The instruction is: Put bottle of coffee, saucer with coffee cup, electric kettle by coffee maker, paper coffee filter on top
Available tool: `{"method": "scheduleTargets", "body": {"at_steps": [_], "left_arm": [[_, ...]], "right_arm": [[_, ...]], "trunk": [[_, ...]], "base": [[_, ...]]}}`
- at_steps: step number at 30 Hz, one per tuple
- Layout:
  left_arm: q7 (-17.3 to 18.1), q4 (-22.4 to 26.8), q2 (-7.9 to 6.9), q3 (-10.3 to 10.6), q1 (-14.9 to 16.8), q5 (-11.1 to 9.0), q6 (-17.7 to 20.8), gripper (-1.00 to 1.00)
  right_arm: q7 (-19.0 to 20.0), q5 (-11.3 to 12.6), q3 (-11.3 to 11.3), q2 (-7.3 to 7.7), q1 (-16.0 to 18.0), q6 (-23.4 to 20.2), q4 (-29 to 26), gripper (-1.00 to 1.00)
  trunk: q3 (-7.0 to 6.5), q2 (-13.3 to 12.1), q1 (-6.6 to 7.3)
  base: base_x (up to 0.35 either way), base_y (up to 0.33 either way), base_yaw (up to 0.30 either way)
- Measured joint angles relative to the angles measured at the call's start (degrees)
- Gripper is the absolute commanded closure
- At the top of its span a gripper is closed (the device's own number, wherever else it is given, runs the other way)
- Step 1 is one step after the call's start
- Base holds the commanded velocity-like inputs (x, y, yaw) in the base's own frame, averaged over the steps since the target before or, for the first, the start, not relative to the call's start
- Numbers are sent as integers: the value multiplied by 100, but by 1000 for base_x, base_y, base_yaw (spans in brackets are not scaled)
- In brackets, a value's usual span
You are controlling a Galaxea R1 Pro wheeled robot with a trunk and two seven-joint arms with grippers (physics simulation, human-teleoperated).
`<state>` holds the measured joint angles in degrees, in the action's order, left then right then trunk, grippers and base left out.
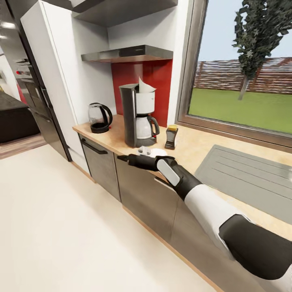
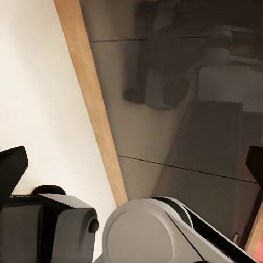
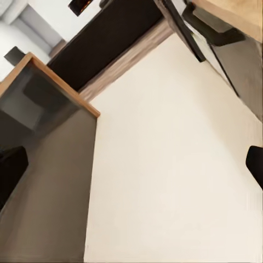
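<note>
Head view: the tall dark grey coffee maker [image 1: 138,115] stands on the beige wood-look countertop [image 1: 190,148], white paper coffee filter [image 1: 144,86] atop it. The glass electric kettle [image 1: 99,118] stands to the left of it, the brown bottle of coffee [image 1: 171,137] beside it, the white saucer [image 1: 158,153] and coffee cup [image 1: 144,151] before it. The right gripper [image 1: 123,157] hovers there; its opening cannot be judged.

Left wrist view: the left gripper's fingertips [image 2: 12,167] are spread, empty.

Right wrist view: dark fingertips [image 3: 11,167] wide apart, empty.

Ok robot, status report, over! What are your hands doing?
Right fingers open, empty, at countertop edge. Left fingers open, by cabinet fronts. Filter on coffee maker; kettle, bottle beside it.
</note>
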<state>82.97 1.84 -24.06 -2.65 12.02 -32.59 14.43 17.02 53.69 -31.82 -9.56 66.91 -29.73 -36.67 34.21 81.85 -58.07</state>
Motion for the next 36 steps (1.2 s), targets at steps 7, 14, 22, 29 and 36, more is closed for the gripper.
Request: {"method": "scheduleTargets", "body": {"at_steps": [7, 14, 22, 29, 36], "left_arm": [[-3, 0, -26, -1, 0, 0, 1, -100], [-2, -8, -113, -6, 0, -1, 0, -100], [-9, -23, -166, -14, -2, -15, 0, -100], [-12, -32, -208, -17, -6, -19, 0, -100], [-16, -34, -228, -22, -9, -27, 0, -100]], "right_arm": [[408, -8, -380, -11, -16, 331, -51, -100], [699, -18, -882, -6, -279, 496, -40, -100], [759, -21, -1040, -2, -517, 651, -36, -100], [1233, -93, -1049, 35, -992, 677, -6, -100], [1985, -445, -1043, 539, -1984, 938, 358, -100]], "trunk": [[0, 0, 0], [0, 0, 1], [0, 0, 0], [0, 0, 0], [1, 0, 0]], "base": [[0, 150, 0], [41, 112, 0], [51, 165, 0], [5, 19, 0], [0, 1, 0]]}}
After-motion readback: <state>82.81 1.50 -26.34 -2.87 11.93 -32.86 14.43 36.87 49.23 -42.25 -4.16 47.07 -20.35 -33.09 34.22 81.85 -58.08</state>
